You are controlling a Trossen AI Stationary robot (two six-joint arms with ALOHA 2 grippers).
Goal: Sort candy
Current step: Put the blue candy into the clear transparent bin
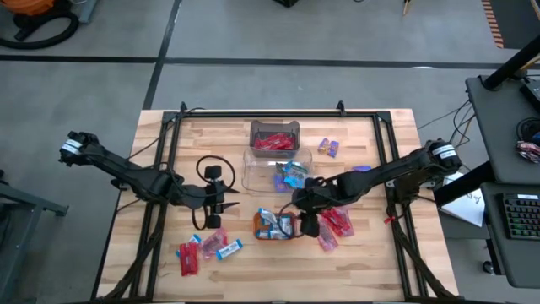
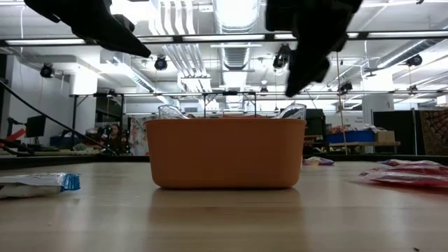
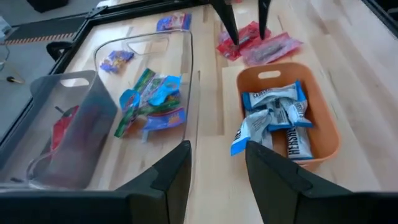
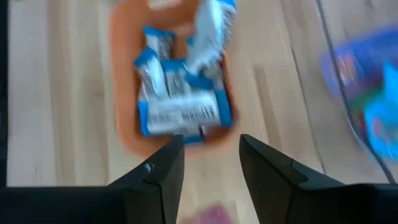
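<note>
Above the orange tray (image 1: 276,226), right gripper (image 1: 306,221) open, empty; left gripper (image 1: 226,205) open nearby.

From my low camera the orange tray (image 2: 225,154) hides nearly all the candy inside it, and both arms are cut off at the top edge. My right wrist camera is smeared: the blue-and-white bars (image 4: 180,87) are unreadable, and the clear bin (image 4: 367,93) runs off the edge.

open claw (image 4: 210,163), orange tray (image 4: 124,134) — blue-and-white bars (image 4: 177,93)
</note>
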